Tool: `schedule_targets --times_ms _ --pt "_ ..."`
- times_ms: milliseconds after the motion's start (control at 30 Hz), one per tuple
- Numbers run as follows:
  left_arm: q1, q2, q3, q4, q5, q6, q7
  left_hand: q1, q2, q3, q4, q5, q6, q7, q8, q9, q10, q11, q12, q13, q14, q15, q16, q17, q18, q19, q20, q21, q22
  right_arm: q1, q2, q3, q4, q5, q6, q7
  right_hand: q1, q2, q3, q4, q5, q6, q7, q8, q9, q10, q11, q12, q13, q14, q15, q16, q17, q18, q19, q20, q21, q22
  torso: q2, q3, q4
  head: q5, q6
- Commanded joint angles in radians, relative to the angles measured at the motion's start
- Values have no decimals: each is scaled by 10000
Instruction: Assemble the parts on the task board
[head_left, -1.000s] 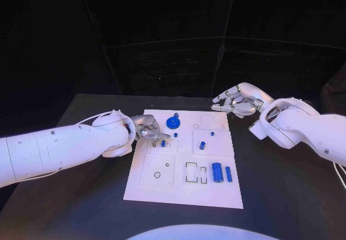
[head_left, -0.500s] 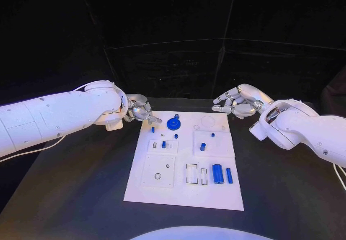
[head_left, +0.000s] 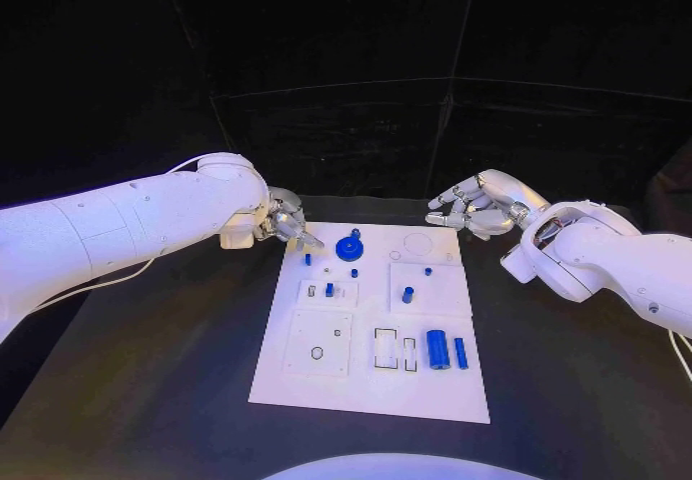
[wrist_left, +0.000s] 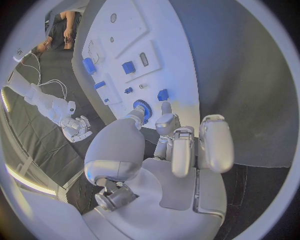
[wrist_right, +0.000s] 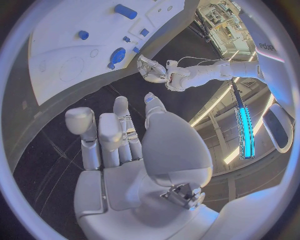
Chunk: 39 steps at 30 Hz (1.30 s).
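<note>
White flat task board (head_left: 368, 385) lies mid-counter; several small blue plastic parts (head_left: 436, 347) lie loose, so assembly seems barely begun. Left hand (head_left: 286, 224) and right hand (head_left: 472, 207) hover, fingers curled, holding nothing.

- Task board (head_left: 368, 390): white rectangular plate lying flat at the middle of the black table, long axis running away from the robot.
- Blue gear-like disc (head_left: 348, 246): near the far edge, with a smaller blue part just beside it.
- Large blue cylinder (head_left: 436, 348): lying flat at the near right, with a thinner blue rod (head_left: 459, 351) just beside it (parallel).
- Small blue pegs (head_left: 407, 294): standing in the board's middle blocks.
</note>
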Motion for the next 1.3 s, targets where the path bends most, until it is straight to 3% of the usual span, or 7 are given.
schedule_targets --times_ms 33,467,900,1300 --pt "-41 176 4 -251 -372 10 -23 5 135 -102 6 -59 95 -23 21 -13 71 -55 86 35 1053 22 33 2635 78 29 42 48 42 12 21 6 10 36 3 98 -45 35 -47 17 32 -59 26 32 -10 -52 18 -58 -10 -52 34 -45 -3 163 -49 16 -33 -11 3 -3 -11 16 1" --pt "-220 568 3 -795 -580 368 -79 76 250 -232 58 -46 209 -68 101 -2 117 -91 148 88 1053 -6 33 2635 59 69 19 114 147 6 56 6 -8 36 15 104 -45 35 -47 17 32 -59 26 32 -10 -52 18 -58 -10 -52 34 -45 -3 163 -49 16 -33 -11 -4 -1 9 10 -35" --pt "-277 599 4 -894 -599 606 -106 249 374 -321 26 -33 300 -114 199 36 168 -131 213 145 1053 -38 33 2635 42 102 -10 171 237 3 80 6 -32 36 35 112 -24 52 -50 16 58 -61 26 33 -10 -55 17 -57 -16 -47 33 -51 -1 164 -46 15 -42 -20 -12 -3 16 21 -90" --pt "-309 571 5 -737 -595 340 -85 725 589 -290 -216 -7 302 -152 307 98 222 -168 297 218 1053 -71 33 2635 28 126 -46 210 312 2 100 6 -47 40 49 122 -13 73 -53 22 77 -60 25 36 -9 -56 16 -55 -21 -43 32 -54 3 165 -45 15 -50 -30 -16 7 14 24 -122"
